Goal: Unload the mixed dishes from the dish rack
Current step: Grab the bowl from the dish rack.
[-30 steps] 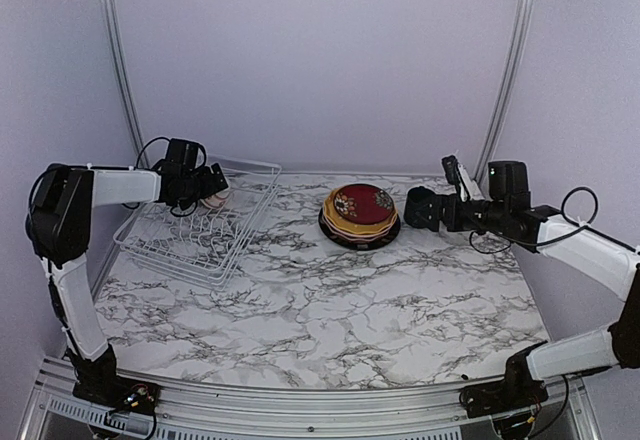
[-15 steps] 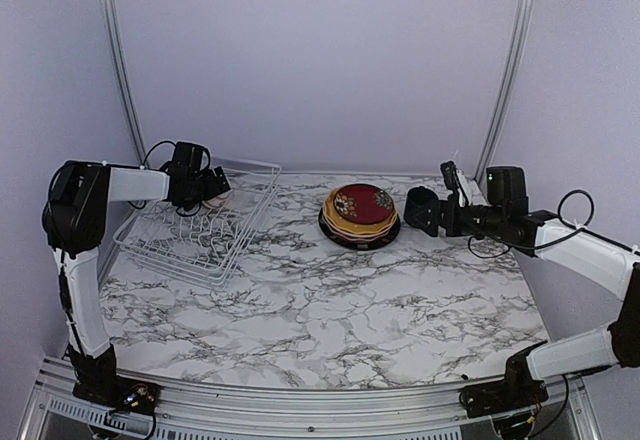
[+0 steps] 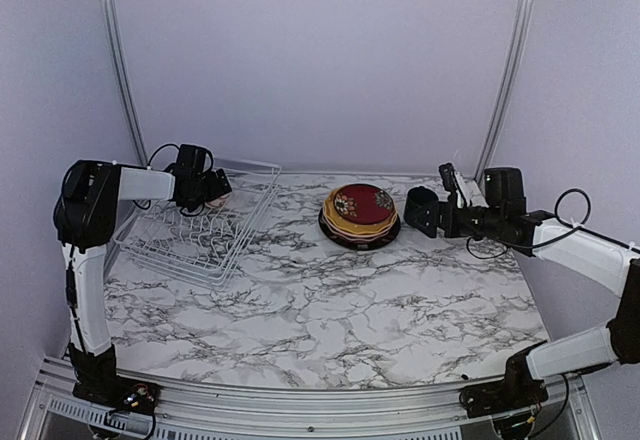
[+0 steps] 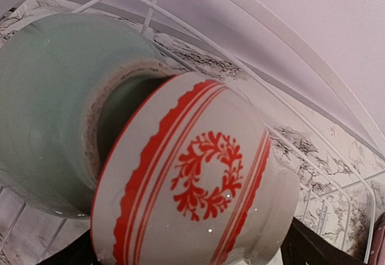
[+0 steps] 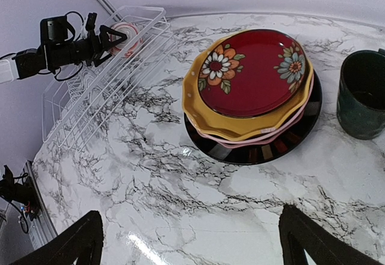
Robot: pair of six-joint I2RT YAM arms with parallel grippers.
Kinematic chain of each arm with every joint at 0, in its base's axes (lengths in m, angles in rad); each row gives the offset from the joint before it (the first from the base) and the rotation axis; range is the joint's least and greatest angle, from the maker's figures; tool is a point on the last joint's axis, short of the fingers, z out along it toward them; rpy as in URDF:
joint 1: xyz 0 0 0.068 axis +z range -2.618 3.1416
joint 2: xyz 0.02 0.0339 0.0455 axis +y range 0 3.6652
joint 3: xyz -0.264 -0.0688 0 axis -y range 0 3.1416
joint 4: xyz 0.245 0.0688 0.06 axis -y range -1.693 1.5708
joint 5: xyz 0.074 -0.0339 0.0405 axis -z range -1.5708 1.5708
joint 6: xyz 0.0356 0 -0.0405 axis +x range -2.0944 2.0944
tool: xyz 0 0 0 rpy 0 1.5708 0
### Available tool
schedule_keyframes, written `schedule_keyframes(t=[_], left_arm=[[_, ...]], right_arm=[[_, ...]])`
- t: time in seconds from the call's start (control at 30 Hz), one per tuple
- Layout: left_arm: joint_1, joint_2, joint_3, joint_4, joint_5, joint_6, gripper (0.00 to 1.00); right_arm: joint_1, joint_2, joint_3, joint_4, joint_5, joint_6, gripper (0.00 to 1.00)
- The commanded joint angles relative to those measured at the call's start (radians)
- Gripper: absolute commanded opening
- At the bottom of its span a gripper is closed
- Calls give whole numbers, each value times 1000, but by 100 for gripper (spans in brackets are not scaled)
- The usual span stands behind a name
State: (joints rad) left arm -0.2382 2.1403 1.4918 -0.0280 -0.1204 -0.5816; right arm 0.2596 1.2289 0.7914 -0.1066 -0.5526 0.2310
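The white wire dish rack stands at the table's left. At its far corner my left gripper stands open, jaws spread wide on either side of a small pale cup with red stripes and a red wreath. The cup lies tilted against a pale green bowl inside the rack. A stack of plates sits at the table's middle: black at the bottom, then pink, scalloped yellow and dark red floral. My right gripper hangs open and empty just right of the stack. A dark teal mug stands beside the plates.
Marble tabletop stretches in front of the rack and plates. Metal frame posts rise at the back left and back right against the lilac walls. The rack's upright prongs run along its length.
The left arm's elbow has swung toward the rack while its gripper stayed at the cup in the far corner. The right arm has drifted slightly.
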Motion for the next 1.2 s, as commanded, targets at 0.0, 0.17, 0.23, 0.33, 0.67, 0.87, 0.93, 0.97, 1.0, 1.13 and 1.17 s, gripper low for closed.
schedule_keyframes(t=[0.0, 0.17, 0.23, 0.33, 0.67, 0.87, 0.93, 0.97, 1.0, 1.13, 1.17], left_arm=[[7, 31, 22, 18, 31, -2, 92], [8, 32, 19, 60, 49, -3, 82], [8, 28, 13, 68, 57, -5, 73], [8, 18, 1, 79, 72, -12, 64], [8, -61, -62, 145, 117, -34, 50], [8, -121, -86, 167, 186, -32, 46], [8, -141, -100, 181, 198, -30, 44], [8, -155, -104, 186, 203, -29, 44], [8, -165, -108, 191, 207, -26, 43], [7, -205, -125, 194, 217, -7, 41], [7, -218, -132, 194, 215, 1, 41]], right_arm=[[10, 7, 2, 17, -5, -12, 99], [10, 10, 3, 18, -5, -12, 98], [9, 10, 2, 17, -6, -13, 98], [10, 9, 2, 17, -6, -13, 98], [10, 7, 18, 15, -16, -10, 98], [10, 7, 37, 12, -22, -6, 98], [10, 6, 45, 7, -24, -5, 98], [10, 6, 51, 6, -25, -7, 98], [9, 6, 56, 4, -26, -7, 98], [9, 7, 75, -6, -29, -7, 98], [10, 6, 80, -8, -30, -7, 98]])
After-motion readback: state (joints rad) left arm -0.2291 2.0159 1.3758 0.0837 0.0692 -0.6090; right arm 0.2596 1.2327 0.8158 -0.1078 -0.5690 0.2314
